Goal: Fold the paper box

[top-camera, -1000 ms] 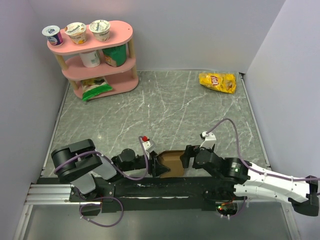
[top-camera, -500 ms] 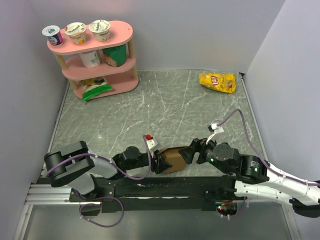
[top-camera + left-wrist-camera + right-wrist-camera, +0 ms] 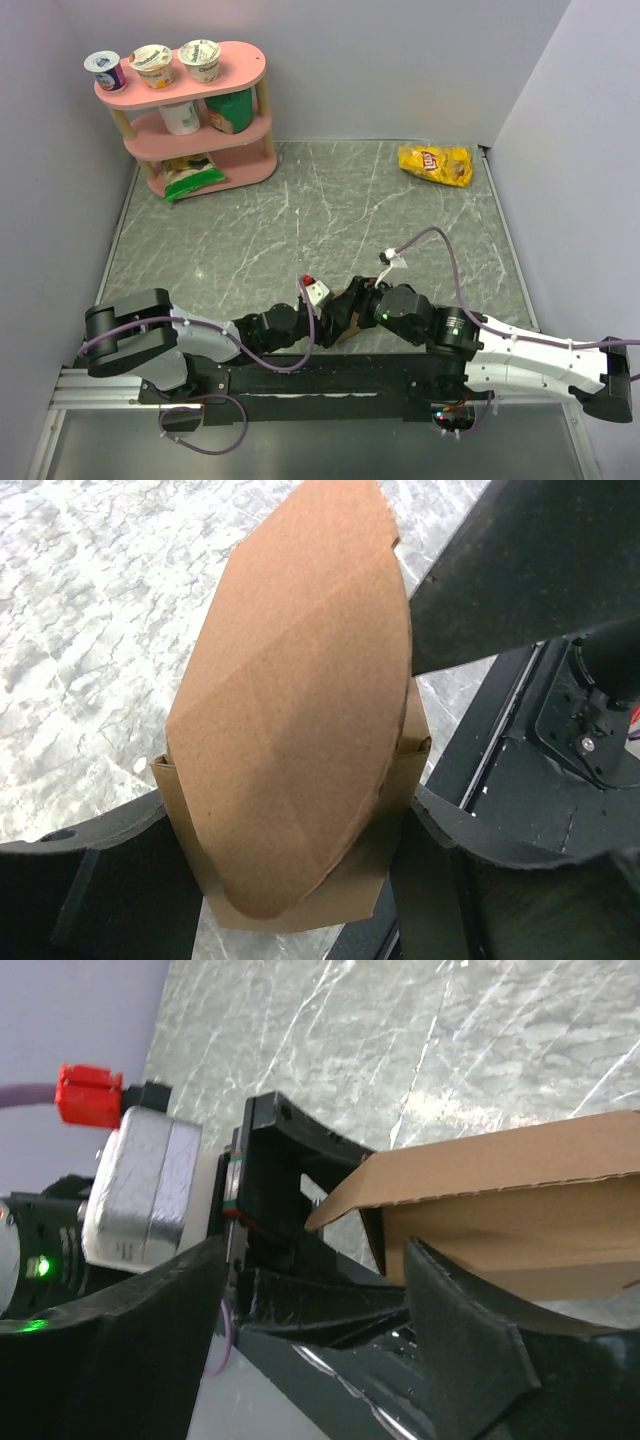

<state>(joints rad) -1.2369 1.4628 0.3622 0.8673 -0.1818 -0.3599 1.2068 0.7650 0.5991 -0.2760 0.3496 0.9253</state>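
Presently: left pincer (image 3: 285, 875) clamps brown cardboard box (image 3: 290, 710), lower centre; right pincer (image 3: 315, 1260) gaping. Skewed closure might crumple it.

The right end effector (image 3: 318, 1265) has its two dark fingers spread wide at 6 o'clock. The brown box (image 3: 520, 1205) juts in from 3 o'clock, its flap against the left end effector (image 3: 285, 1160) at centre. The marbled bench (image 3: 400, 1040) fills 12 o'clock.

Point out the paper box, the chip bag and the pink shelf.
paper box (image 3: 290, 700): left wrist view, its rounded flap.
chip bag (image 3: 435, 164): top view, its middle.
pink shelf (image 3: 247, 62): top view, top board's bare end.
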